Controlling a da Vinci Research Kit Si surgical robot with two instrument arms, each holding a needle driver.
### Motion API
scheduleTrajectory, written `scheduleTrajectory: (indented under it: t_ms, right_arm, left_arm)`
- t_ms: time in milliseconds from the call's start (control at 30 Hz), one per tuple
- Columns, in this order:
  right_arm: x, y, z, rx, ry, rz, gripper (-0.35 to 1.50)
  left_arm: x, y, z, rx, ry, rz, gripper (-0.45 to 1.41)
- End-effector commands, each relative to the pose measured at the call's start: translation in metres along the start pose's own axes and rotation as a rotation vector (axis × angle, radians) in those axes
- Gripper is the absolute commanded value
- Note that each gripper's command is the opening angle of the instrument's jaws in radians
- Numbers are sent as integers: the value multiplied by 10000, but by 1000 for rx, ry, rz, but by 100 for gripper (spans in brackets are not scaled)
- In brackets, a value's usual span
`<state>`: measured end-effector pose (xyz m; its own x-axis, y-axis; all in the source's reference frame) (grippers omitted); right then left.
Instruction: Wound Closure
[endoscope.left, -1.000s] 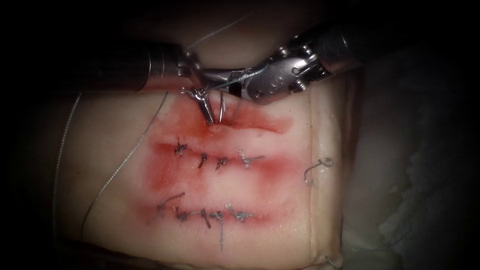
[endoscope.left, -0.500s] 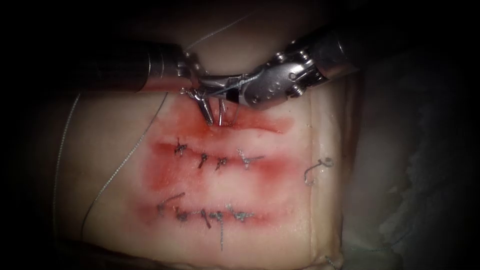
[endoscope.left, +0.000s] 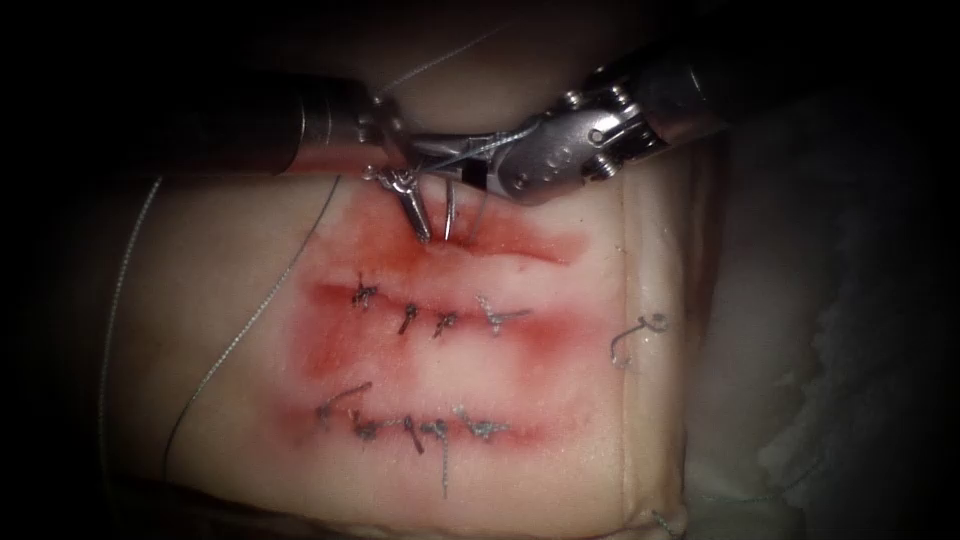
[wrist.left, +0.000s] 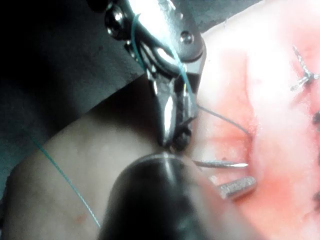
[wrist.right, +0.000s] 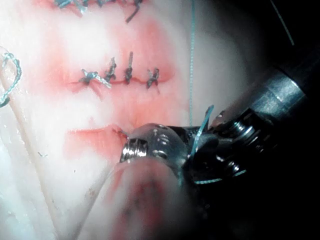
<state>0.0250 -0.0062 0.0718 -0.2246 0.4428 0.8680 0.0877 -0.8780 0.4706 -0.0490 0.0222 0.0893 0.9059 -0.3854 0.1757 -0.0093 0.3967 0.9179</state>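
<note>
Left gripper (endoscope.left: 432, 238) comes in from the left and points down, jaws shut. The tips sit at the left end of the top cut (endoscope.left: 520, 245), with nothing seen between them. In the left wrist view the shut jaws of the left gripper (wrist.left: 232, 175) lie just beside the needle's thin pointed end, close over the red tissue (wrist.left: 280, 125).

Right gripper (endoscope.left: 418, 160) comes in from the right and lies across above the left one, jaws pressed together, tip just beside the left tool's wrist. Thread (endoscope.left: 250, 310) is looped over the right gripper's jaws and wrist. Can't tell whether the tip pinches any. In the left wrist view the right gripper (wrist.left: 172, 142) shows shut, and thread (wrist.left: 220, 117) leaves its side and drops to the tissue.

A long slack run of thread lies over the tissue (endoscope.left: 560, 470) left of the cuts and goes up behind the left shaft. A fine strand drops from the tools into the top cut.

Needle: at the top cut beside the left gripper's jaws, point down.

Below the top cut are two stitched rows (endoscope.left: 440, 322) (endoscope.left: 420, 430) with knots. Red fluid (endoscope.left: 340, 350) stains all three lines. A curled cut end (endoscope.left: 635, 338) lies on the tissue's right edge.
</note>
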Motion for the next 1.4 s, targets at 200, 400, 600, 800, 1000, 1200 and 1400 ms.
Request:
scheduleTrajectory:
  t_ms: [200, 400, 600, 800, 1000, 1200, 1400]
  right_arm:
    - [1, 2, 10, 17, 2, 27, -35]
    - [1, 3, 12, 55, 17, 52, -35]
    - [3, 3, 12, 65, 25, 80, -35]
    - [8, 2, 10, 73, 29, 122, -35]
    - [11, -2, 8, 86, 33, 130, -35]
    - [13, -4, 7, 95, 35, 131, -35]
    - [14, -6, 7, 111, 38, 156, -35]
  left_arm:
    - [0, 0, -12, 2, 0, 12, -45]
    - [3, -5, -20, 5, -7, 3, -45]
    - [5, -6, -20, 6, -5, 5, -45]
    - [7, -6, -21, 7, -4, 1, -45]
    - [7, -7, -21, 7, -4, 1, -45]
    - [9, -8, -22, 8, -3, 2, -45]
    - [10, -8, -22, 9, -2, -3, -45]
